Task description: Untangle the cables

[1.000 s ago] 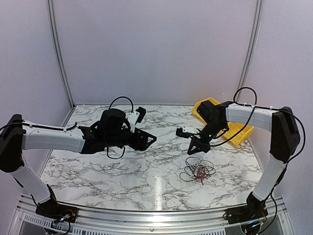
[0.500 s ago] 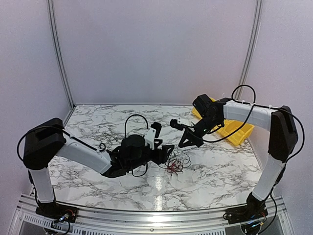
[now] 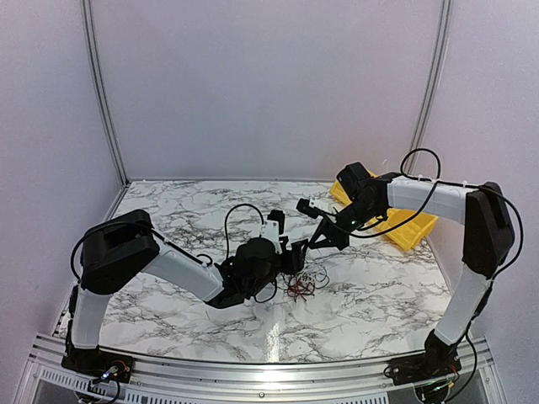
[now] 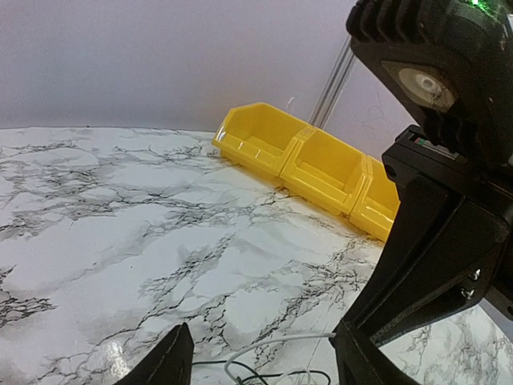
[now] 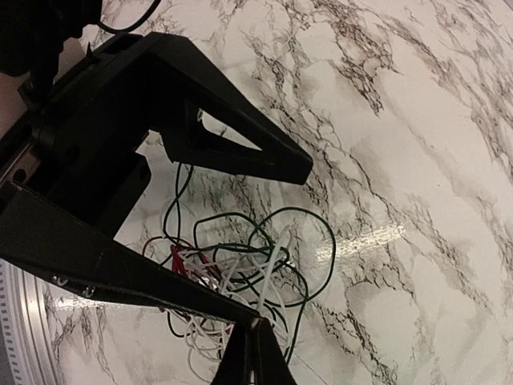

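The cables point(image 3: 305, 284) lie as one tangled heap of thin black, dark green, white and red wires on the marble table point(image 3: 168, 227), right of centre. My left gripper point(image 3: 292, 257) is open, low over the heap's near-left edge. In the left wrist view its fingertips point(image 4: 172, 362) straddle a white wire and dark wires point(image 4: 264, 370). My right gripper point(image 3: 320, 242) hangs just above and behind the heap, close to the left one. In the right wrist view its fingers point(image 5: 255, 359) are pressed together on a white wire point(image 5: 276, 261) rising from the heap point(image 5: 232, 265).
Yellow bins point(image 3: 406, 220) stand at the back right and also show in the left wrist view point(image 4: 321, 164). The right gripper's body point(image 4: 441, 200) fills the right side of the left wrist view. Grey walls enclose the table.
My left arm swung from the left centre across to the heap. The heap shifted left. My right gripper moved back and left, and now sits close to the left gripper.
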You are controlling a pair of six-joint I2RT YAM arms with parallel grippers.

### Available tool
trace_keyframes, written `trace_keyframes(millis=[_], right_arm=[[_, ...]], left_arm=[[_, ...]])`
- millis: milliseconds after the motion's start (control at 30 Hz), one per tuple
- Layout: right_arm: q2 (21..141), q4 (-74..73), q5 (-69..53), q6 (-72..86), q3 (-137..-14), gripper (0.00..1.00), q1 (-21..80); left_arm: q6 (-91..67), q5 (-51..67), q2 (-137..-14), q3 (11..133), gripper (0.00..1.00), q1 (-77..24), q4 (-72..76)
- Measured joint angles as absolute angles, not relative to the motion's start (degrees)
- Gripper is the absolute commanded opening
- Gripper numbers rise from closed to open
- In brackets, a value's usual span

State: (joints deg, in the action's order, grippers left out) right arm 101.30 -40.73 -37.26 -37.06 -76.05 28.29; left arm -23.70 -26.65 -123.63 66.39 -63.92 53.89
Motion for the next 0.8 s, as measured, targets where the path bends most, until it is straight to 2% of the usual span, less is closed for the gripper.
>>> trace_keyframes(millis=[133,300,567,800], right_arm=[[101.3,-40.88,-35.75,-35.92,-76.2,0.0,27.62],[101.3,-40.69,-35.35,-35.33,-76.66,0.0,27.66],[101.3,-38.04,-35.16,-34.46,-75.81,0.0,28.49],[101.3,-36.12,-33.71,-33.58,-72.95,0.0,28.49]], left_arm=[[-26.2,-27.68,-126.26,69.04,0.6,-63.94,54.41],[-28.36,-28.53,-126.41,68.93,0.62,-64.1,55.18],[-26.72,-27.86,-117.86,55.61,0.65,-64.99,56.97],[-26.59,-25.34,-115.13,56.1,0.61,-65.1,58.65]])
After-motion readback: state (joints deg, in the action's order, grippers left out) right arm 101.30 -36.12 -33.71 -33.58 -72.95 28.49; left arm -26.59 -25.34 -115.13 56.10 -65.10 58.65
